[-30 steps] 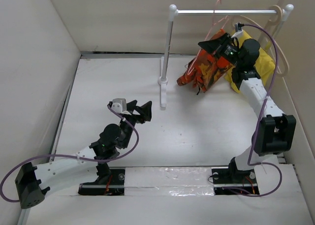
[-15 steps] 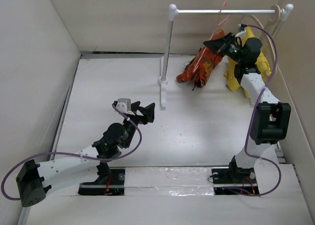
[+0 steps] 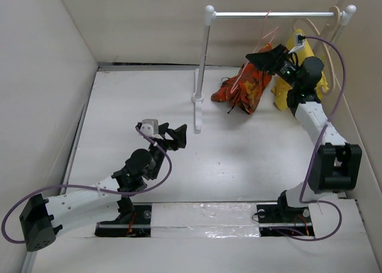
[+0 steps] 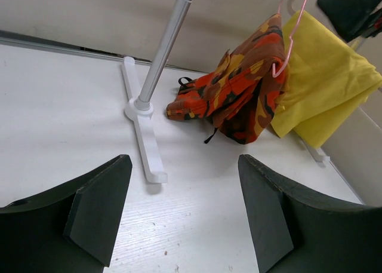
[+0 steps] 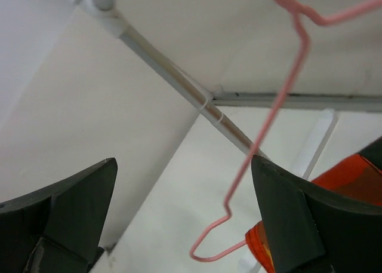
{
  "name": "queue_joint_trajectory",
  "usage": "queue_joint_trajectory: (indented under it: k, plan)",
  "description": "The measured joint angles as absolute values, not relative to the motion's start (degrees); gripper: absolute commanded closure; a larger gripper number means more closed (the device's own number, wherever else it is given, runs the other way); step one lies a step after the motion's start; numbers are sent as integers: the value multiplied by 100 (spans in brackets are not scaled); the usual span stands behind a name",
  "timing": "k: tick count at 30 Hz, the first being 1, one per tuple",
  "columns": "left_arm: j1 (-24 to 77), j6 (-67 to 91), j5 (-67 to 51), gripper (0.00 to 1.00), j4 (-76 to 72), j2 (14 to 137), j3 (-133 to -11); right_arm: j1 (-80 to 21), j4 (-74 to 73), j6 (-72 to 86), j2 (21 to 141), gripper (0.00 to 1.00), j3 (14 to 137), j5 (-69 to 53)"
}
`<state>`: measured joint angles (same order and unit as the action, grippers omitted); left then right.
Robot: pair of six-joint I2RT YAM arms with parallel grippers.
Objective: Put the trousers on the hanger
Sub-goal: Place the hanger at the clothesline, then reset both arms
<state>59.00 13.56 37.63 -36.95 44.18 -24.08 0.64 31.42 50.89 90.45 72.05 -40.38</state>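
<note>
Camouflage trousers hang draped over the pink wire hanger on the rail, their lower folds reaching the table. My right gripper gapes empty beside the wire. My left gripper gapes too, well apart. Brushing the wire could tip the trousers off.

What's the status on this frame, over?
Left gripper open, empty. Right gripper open near the hanger, gripping nothing. Trousers draped on hanger, lower end on table. Yellow cloth hangs alongside, not blocking.

Top view high, rearward; both wrist views share hanger.
</note>
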Motion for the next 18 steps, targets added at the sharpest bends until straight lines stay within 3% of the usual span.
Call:
queue_joint_trajectory:
  k: [9, 18]
  plan:
    - [5900, 1358, 3848, 26, -3658, 4418, -2408, -67, 2519, 3767, 6576, 0, 6090, -3229]
    - [5900, 1378, 3889, 25, -3555, 4598, -2408, -1035, 1100, 2314, 3592, 0, 4169, -3192]
